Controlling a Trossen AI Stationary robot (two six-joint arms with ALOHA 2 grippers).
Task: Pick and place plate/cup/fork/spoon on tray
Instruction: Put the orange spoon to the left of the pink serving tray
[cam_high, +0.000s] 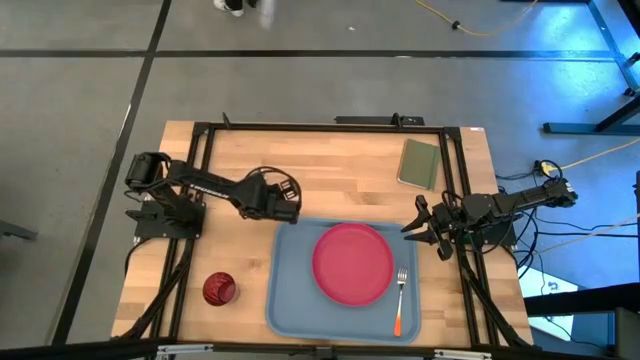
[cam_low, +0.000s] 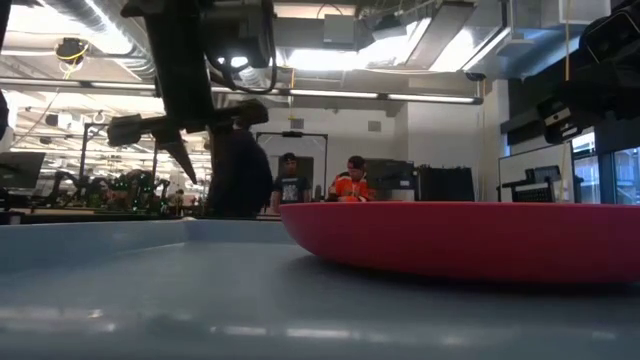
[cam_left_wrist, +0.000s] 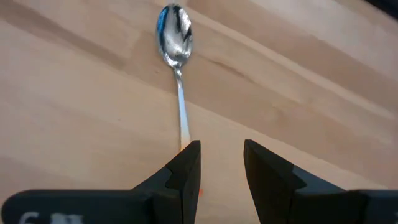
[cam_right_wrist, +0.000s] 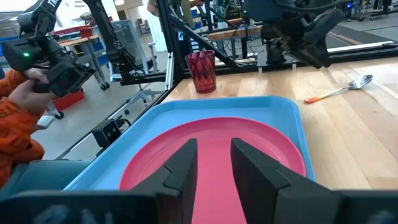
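Observation:
The spoon (cam_left_wrist: 175, 37) lies flat on the bare wood just beyond the tray's far left corner, bowl up; the spoon (cam_right_wrist: 348, 86) also shows in the right wrist view. My left gripper (cam_left_wrist: 222, 148) hangs open above its orange handle end, which runs under one finger; the left gripper (cam_high: 284, 204) hides the spoon from above. The pink-red plate (cam_high: 352, 262) and the fork (cam_high: 400, 300) lie on the light blue tray (cam_high: 288, 300). The dark red cup (cam_high: 219, 289) stands on the table left of the tray. My right gripper (cam_high: 425, 226) waits open at the table's right edge.
A green pad (cam_high: 419, 163) lies at the table's far right. Bare wood stretches along the far side between the left gripper and the pad. In the right wrist view a person's hand (cam_right_wrist: 25, 93) in an orange sleeve holds a device beyond the table.

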